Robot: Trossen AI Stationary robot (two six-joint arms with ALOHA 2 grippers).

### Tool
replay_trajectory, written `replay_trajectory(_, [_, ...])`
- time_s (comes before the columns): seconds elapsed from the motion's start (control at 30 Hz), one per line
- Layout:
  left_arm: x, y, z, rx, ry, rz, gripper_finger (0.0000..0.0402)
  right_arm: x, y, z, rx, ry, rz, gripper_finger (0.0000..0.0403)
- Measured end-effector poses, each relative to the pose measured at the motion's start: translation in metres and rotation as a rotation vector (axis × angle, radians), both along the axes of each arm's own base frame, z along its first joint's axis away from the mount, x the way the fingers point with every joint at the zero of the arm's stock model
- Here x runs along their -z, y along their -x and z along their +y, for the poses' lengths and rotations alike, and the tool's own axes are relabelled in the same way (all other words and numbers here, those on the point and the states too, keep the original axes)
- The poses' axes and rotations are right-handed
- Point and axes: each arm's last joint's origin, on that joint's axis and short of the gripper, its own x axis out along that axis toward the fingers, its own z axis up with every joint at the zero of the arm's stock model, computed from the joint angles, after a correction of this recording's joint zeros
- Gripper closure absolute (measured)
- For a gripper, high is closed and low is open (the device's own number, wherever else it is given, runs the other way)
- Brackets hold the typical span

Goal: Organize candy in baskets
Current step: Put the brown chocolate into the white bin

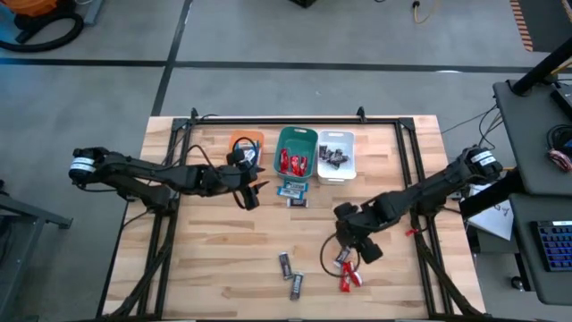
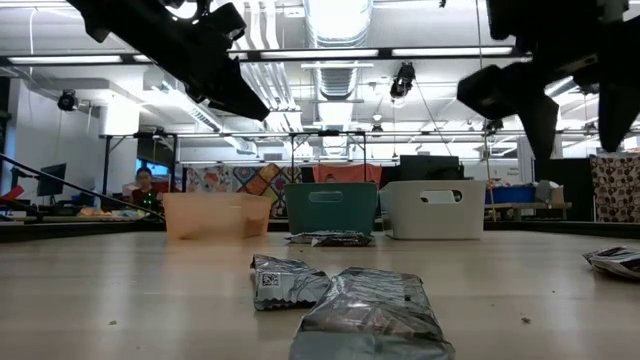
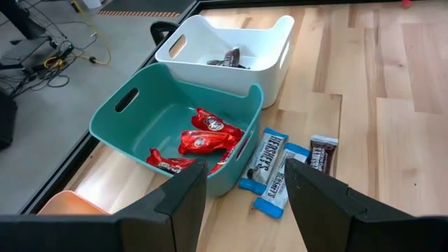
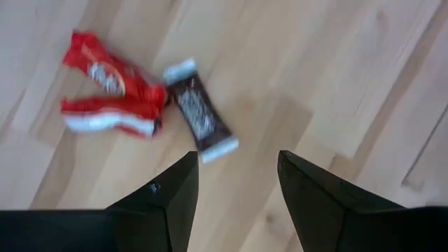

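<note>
Left gripper (image 3: 245, 199), jaws parted and empty, poised above two blue-and-white bars (image 3: 269, 169) and a dark bar (image 3: 323, 152) lying just in front of the teal basket (image 3: 126, 122), which holds red candies (image 3: 203, 140); beside it the white basket (image 3: 276, 42) holds what appear to be dark bars, and the orange basket (image 1: 248, 140) stands at the row's other end. Right gripper (image 4: 234, 185), jaws likewise parted and empty, above red candies (image 4: 105, 98) and a dark bar (image 4: 199, 115) on the table (image 1: 223, 259); two more dark bars (image 1: 290, 273) lie nearby.
</note>
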Motion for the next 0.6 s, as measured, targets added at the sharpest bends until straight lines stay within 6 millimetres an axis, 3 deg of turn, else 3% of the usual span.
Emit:
replay_trajectory(0.23, [0.000, 0.000, 0.000, 0.000, 0.000, 0.001, 0.0225, 0.011, -0.008, 0.022, -0.032, -0.004, -0.061, 0.0216])
replay_trajectory(0.6, [0.002, 0.001, 0.000, 0.000, 0.000, 0.007, 0.0225, 0.047, -0.016, 0.027, -0.021, 0.040, 0.071, 0.0216])
